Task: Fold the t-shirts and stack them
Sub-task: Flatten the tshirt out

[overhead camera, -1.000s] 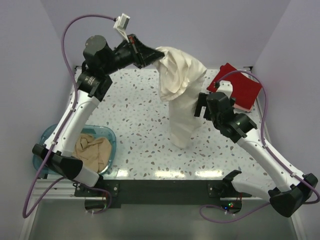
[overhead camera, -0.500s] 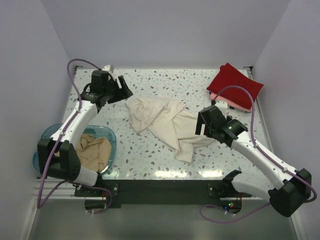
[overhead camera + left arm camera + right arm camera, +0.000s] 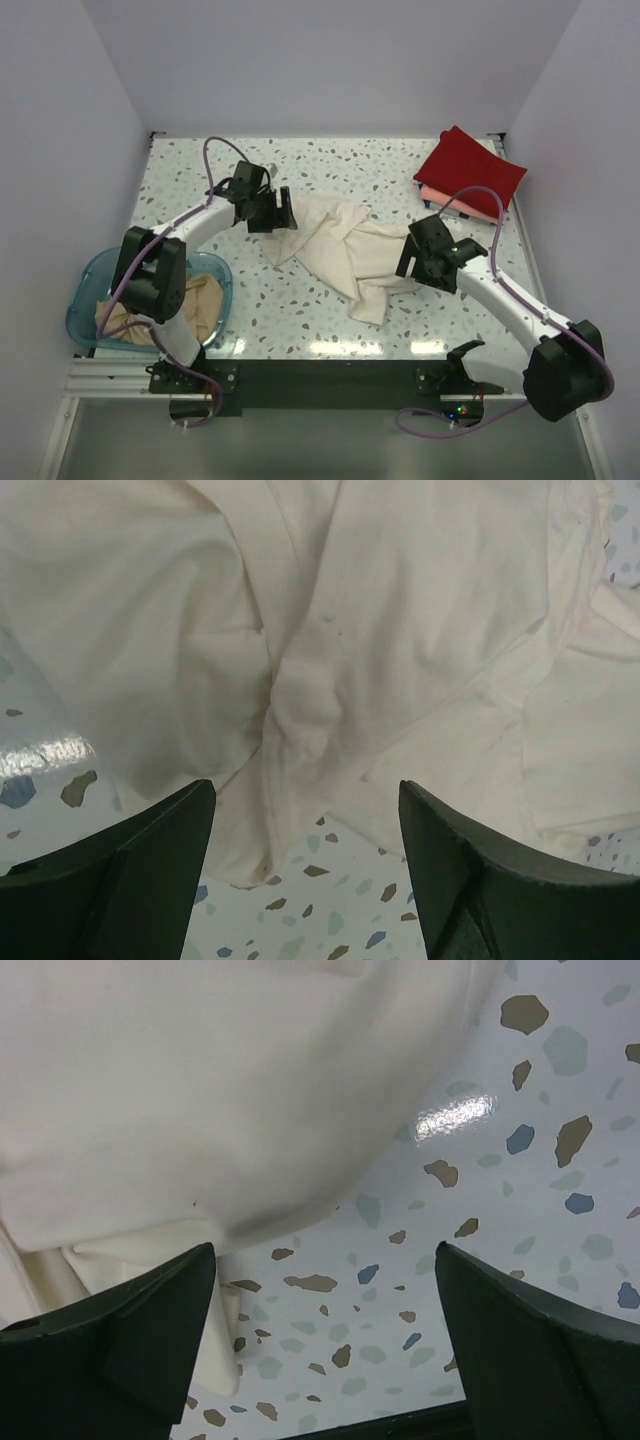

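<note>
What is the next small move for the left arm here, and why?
Probably lower the left gripper and close it on the bunched fold of the cream-white t-shirt below its open jaws. The shirt lies crumpled on the table, and neither this gripper nor the right gripper holds anything.

A cream-white t-shirt (image 3: 335,250) lies crumpled and unfolded at the middle of the speckled worktop (image 3: 330,160), its cloth bunched in soft ridges and trailing toward the near edge. At the far right corner a red t-shirt (image 3: 470,170) sits folded flat on a salmon pink t-shirt (image 3: 437,195), whose edge peeks out beneath. A tan-beige t-shirt (image 3: 207,305) is heaped in the blue tub (image 3: 85,290) at near left.
</note>
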Robot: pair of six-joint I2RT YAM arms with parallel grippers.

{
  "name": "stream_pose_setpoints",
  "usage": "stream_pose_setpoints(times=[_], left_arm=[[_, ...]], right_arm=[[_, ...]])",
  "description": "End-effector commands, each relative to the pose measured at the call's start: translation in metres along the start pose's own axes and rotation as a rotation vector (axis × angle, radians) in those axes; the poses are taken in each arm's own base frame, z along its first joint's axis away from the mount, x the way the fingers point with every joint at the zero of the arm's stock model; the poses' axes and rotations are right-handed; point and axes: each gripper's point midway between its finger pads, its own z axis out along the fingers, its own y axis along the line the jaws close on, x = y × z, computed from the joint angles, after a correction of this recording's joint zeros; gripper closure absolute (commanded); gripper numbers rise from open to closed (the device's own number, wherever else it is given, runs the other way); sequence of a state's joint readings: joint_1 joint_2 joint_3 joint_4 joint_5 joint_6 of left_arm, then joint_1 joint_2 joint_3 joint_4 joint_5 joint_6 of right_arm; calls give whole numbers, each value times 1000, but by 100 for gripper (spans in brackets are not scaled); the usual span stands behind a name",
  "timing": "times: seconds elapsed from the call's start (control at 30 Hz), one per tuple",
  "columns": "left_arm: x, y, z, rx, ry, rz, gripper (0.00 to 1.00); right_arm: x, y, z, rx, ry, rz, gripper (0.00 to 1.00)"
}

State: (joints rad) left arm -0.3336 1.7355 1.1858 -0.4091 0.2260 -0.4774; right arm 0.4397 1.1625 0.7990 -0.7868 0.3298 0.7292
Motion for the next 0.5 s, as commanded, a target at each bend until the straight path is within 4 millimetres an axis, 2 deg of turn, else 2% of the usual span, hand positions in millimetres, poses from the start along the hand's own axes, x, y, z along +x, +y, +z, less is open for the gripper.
stream_pose_setpoints(times=[0.0,0.13,0.47], left_arm=[[-34,-11,8,31,-73,62,22],[-34,-6,26,6,-57,73,22],[-28,-6,54,42,-29,64,24]], right_arm=[[-5,12,9,-57,20,71,7],[-6,4,17,-27,45,100,7],[1,5,39,-57,85,177,7]])
